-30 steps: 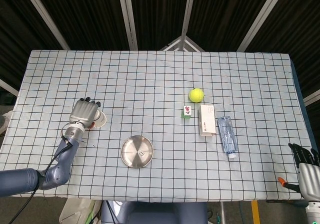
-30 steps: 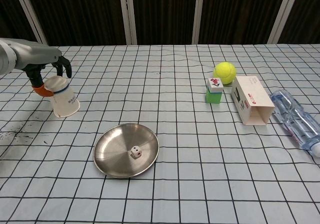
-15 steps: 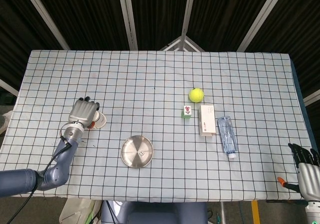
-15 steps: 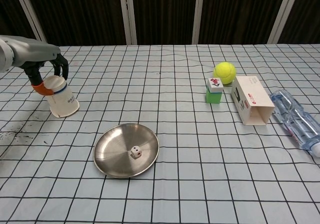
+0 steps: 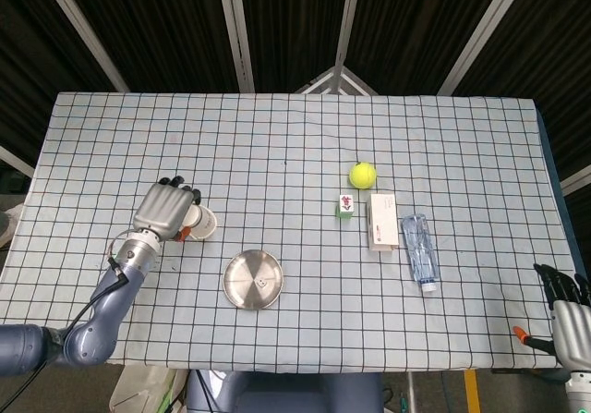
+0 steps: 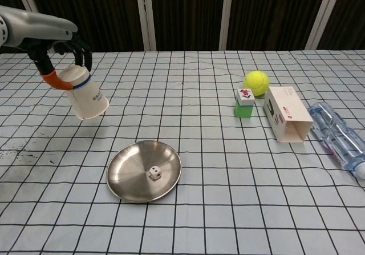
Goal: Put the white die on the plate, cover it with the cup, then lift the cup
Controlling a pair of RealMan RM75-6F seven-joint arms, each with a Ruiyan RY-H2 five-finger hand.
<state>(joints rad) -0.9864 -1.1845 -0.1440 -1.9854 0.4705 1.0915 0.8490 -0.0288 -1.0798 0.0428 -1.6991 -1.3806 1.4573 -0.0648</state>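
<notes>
A table covered in a white cloth with a black grid (image 6: 228, 209) fills both views, with dark slatted panels behind it. At the upper left of the chest view, the left hand (image 6: 60, 52) grips a white paper cup (image 6: 86, 95), mouth-down and tilted, held in the air above the cloth. Below and to the right of the cup, near the centre, sits a round metal plate (image 6: 128, 181) with the white die (image 6: 154, 173) resting inside it. At the lower right corner of the head view, the right hand (image 5: 568, 316) sits off the table edge with its fingers apart, holding nothing.
</notes>
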